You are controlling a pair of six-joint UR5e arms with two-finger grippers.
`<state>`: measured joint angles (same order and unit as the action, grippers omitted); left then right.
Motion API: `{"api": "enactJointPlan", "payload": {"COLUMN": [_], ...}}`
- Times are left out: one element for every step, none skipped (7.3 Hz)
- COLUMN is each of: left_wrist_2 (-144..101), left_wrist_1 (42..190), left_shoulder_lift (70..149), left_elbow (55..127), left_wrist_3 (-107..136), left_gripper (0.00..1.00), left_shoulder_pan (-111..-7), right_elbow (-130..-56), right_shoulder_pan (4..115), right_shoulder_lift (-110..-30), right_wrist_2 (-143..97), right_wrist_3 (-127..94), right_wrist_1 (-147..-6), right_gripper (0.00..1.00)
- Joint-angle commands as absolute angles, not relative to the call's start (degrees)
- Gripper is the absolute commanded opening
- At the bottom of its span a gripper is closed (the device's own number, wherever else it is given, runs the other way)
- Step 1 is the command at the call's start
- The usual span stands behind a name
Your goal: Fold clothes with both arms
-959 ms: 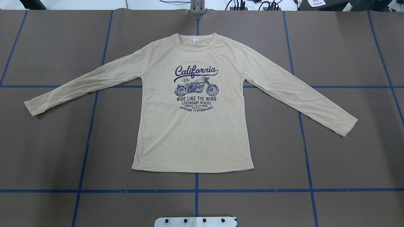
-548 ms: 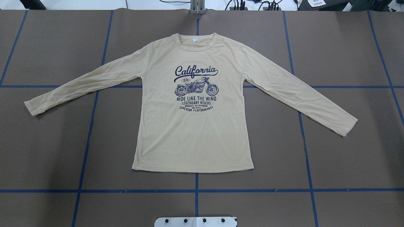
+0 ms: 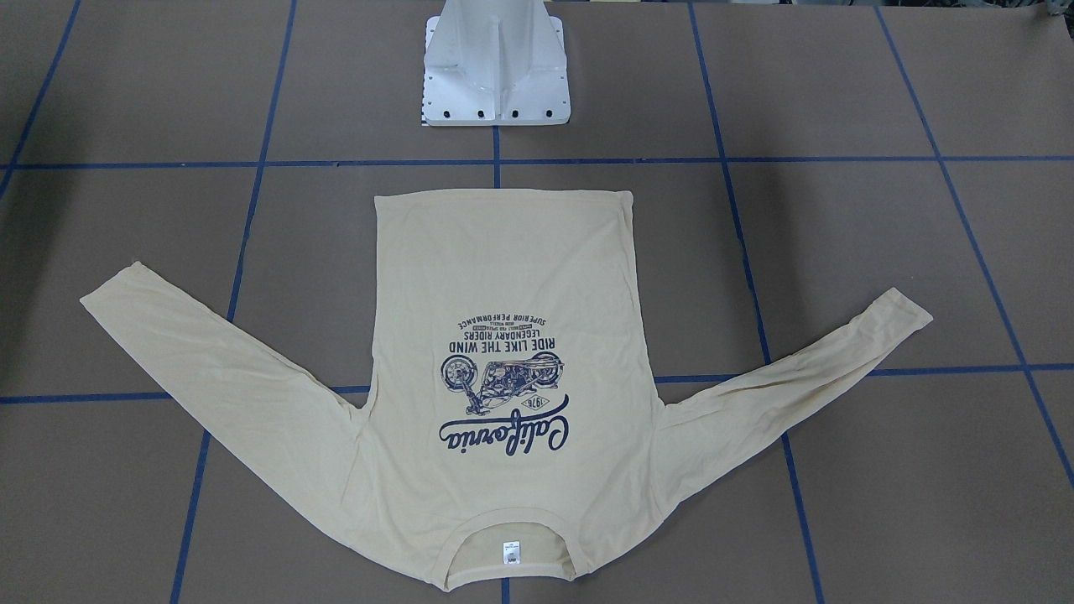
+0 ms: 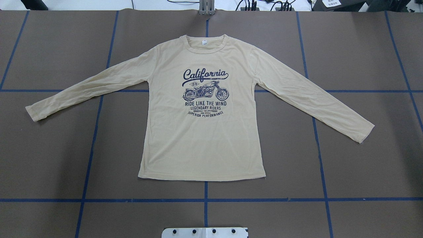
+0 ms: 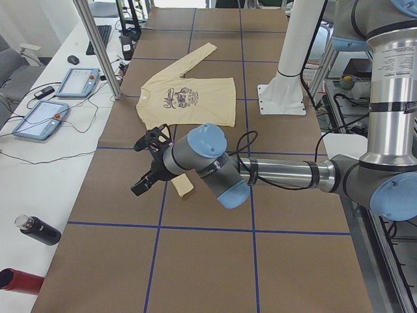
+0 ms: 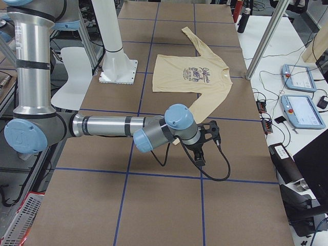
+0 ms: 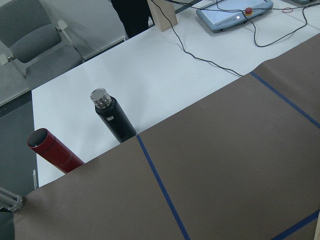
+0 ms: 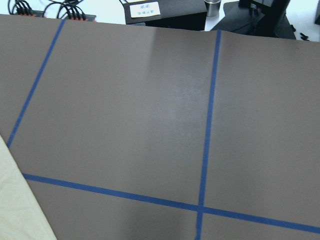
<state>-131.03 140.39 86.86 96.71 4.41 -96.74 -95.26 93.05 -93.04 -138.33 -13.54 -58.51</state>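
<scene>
The cream-yellow long-sleeved T-shirt [image 4: 201,142] lies flat and print side up, both sleeves spread out, collar away from the robot; it also shows in the front-facing view [image 3: 503,277]. Neither arm shows in the overhead or front-facing view. In the exterior left view my left gripper [image 5: 139,167] hangs above the table beside the left sleeve's cuff [image 5: 184,186]. In the exterior right view my right gripper [image 6: 206,142] hangs near the right sleeve's end [image 6: 205,105]. I cannot tell whether either gripper is open or shut. The right wrist view catches a sleeve edge [image 8: 15,210].
The white base pedestal [image 3: 495,75] stands at the robot's side of the brown table with blue tape lines [image 4: 205,200]. A black bottle [image 7: 115,120] and a red bottle [image 7: 52,150] stand on the white bench past the table's left end. Control tablets [image 5: 78,81] sit there too.
</scene>
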Motion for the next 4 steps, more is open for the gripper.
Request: {"api": "enactJointPlan", "payload": {"left_wrist_2": [-132.9,-133.2,-133.2,-133.2], "left_wrist_1": [143.9,144.1,144.1,144.2], "left_shoulder_lift": [86.5,86.5,86.3,86.2], "left_elbow": [97.2,97.2,97.2,97.2], "left_wrist_3": [7.0,7.0,6.9,6.9], "left_gripper": [1.00,1.00,1.00,1.00], "left_shoulder_pan": [-96.5,-95.4,-95.3,-95.2], "right_elbow": [-98.3,-100.1,-101.8,-103.6], "right_shoulder_pan": [85.5,79.1,72.8,68.9], "right_shoulder_lift": [-93.2,-95.0,-98.1,-100.3], "right_wrist_2": [-142.3,-135.7,-127.2,-122.7], "right_wrist_3": [-26.5,-37.2,-44.6,-47.7], "right_wrist_1": [-51.5,-45.5,-40.5,-40.2], "right_gripper": [0.94,0.99,1.00,1.00]}}
